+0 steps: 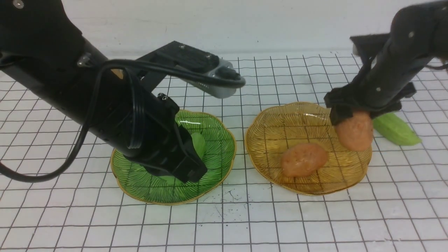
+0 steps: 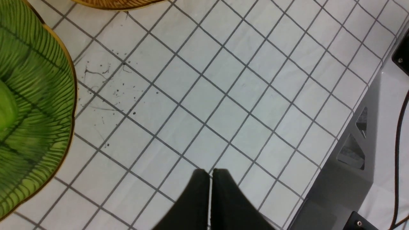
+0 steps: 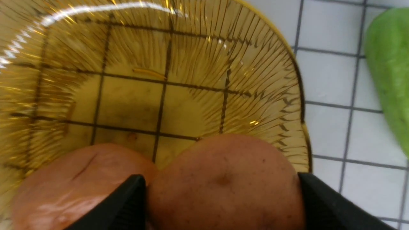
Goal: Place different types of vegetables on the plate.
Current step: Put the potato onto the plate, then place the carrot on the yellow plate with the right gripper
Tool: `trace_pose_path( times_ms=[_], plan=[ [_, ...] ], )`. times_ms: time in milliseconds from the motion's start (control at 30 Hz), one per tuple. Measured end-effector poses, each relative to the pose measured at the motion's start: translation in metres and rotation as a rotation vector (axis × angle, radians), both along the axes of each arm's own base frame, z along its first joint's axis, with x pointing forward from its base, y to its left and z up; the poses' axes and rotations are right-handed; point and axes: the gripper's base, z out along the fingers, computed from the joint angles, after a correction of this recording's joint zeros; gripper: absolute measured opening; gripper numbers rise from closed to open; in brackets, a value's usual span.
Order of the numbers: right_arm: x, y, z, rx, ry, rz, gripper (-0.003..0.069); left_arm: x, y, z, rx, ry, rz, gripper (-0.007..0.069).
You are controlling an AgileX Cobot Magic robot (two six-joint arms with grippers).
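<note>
Vegetables lie in three places: one potato is clamped between the right fingers at the right edge of the amber plate, and a second potato rests in that plate's bowl, near the held one. A cucumber lies on the green plate, partly hidden by the left arm. Another cucumber sits on the gridded surface, just right of the amber plate. The left fingers are pressed together, holding nothing, by the green plate's front edge.
</note>
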Motion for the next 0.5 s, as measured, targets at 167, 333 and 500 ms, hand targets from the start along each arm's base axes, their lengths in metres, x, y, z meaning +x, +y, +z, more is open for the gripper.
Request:
trace_pose_path(
  times_ms=[167, 333, 500],
  plan=[
    [0.006, 0.001, -0.022, 0.0, 0.054, -0.03, 0.0597, 0.0, 0.0, 0.0, -0.002, 0.007, 0.012, -0.0008],
    [0.007, 0.001, -0.021, 0.0, 0.057, -0.033, 0.0622, 0.0, 0.0, 0.0, -0.002, 0.012, 0.019, -0.0008],
    [0.012, -0.002, -0.005, -0.043, 0.028, -0.025, 0.0622, 0.0, 0.0, 0.0, -0.002, 0.012, 0.02, -0.0008]
  ],
)
